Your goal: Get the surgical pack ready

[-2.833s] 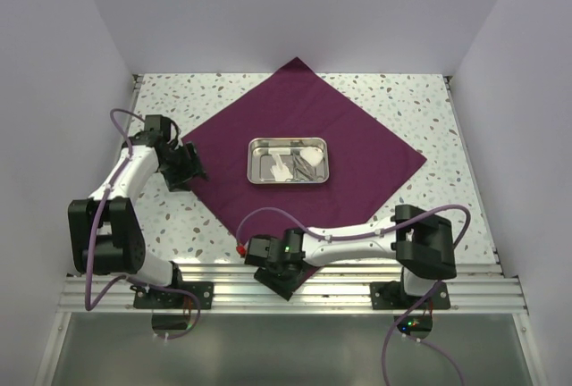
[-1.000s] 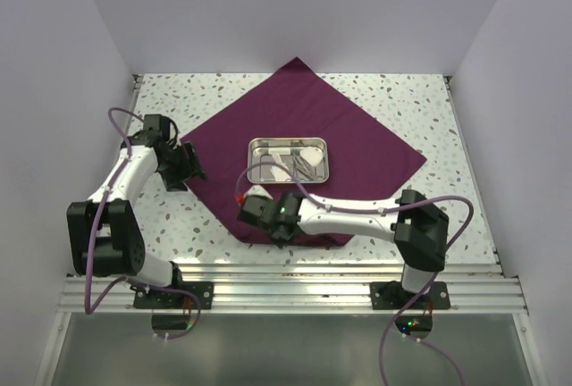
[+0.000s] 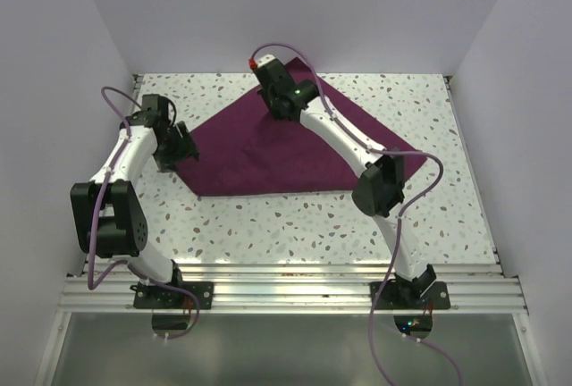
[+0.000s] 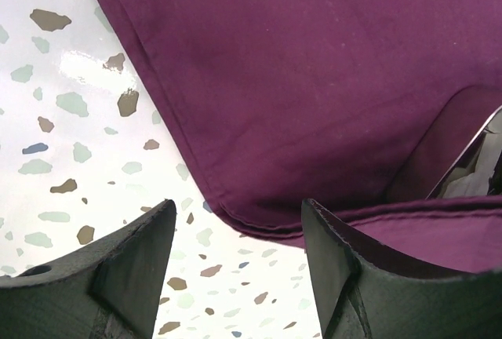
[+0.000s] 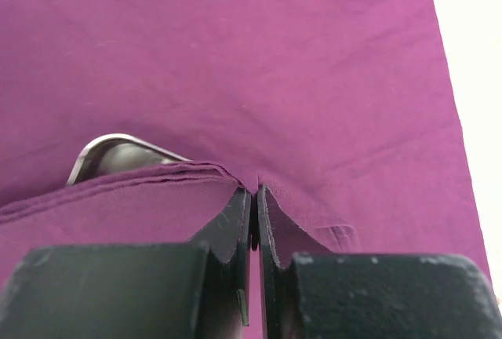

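Okay, so the purple cloth [image 3: 268,149] is lying doubled over on the far half of the tabletop [image 3: 295,225], with the fold line running roughly parallel to the near edge. The right gripper [image 5: 255,191] is up by the middle of the far edge, its fingers pressed together on the cloth's corner, pinching the top layer. The left gripper [image 4: 237,212] hovers at the cloth's left point, over toward the tabletop's left edge, with its fingers wide apart and gripping nothing.

My read is that this is the first wrap fold. To do it well, I'd lay the pinched corner down flat beyond the tray without dragging the bottom layer, get the flap snug so it doesn't balloon, and only then let go. The left one looks lined up for the side corner next. It should bite both layers there, not just the top one.

The steel tray [image 5: 110,151] sits under the flap, with only a bit of rim peeking out in the wrist views. Its contents are mostly hidden. The left wrist view shows a sliver of what might be gauze [image 4: 469,186], but I can't swear to it.
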`<state>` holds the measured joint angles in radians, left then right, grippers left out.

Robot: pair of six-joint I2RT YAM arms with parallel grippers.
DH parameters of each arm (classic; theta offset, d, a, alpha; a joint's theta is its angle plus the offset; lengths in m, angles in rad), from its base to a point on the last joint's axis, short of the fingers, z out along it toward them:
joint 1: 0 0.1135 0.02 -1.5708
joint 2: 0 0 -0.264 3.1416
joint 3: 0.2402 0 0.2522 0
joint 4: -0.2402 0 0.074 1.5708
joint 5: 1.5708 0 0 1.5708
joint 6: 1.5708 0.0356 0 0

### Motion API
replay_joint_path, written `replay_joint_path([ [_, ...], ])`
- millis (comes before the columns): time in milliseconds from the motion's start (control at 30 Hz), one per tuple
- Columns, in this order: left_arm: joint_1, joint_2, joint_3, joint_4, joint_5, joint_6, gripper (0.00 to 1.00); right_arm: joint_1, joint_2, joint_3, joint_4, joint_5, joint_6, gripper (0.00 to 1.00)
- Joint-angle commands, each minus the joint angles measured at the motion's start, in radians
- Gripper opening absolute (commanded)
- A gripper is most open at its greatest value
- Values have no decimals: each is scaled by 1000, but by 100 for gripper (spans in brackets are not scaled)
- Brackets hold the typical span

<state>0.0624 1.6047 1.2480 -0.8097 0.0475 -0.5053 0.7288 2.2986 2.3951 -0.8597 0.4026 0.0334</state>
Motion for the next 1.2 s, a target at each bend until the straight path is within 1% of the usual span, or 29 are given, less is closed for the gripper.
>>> replay_joint_path([
  [0,13,15,27,-14,-11,-7,69,-32,2,33,31,10,-20,0],
  [133,16,15,54,-19,-24,-9,70,-51,12,4,71,12,-12,0],
  [267,20,23,77,-32,-34,-6,70,-69,61,36,73,1,0,0],
  [600,39,35,76,-32,-38,-13,70,-127,124,52,100,-19,5,0],
  [867,40,57,73,-28,-37,-18,70,-137,174,85,163,-28,-4,0],
  [1067,42,63,61,-25,-40,-18,70,-137,200,124,200,-108,2,0],
  [1167,47,70,59,-22,-40,-19,70,-137,190,108,240,-134,22,1],
])
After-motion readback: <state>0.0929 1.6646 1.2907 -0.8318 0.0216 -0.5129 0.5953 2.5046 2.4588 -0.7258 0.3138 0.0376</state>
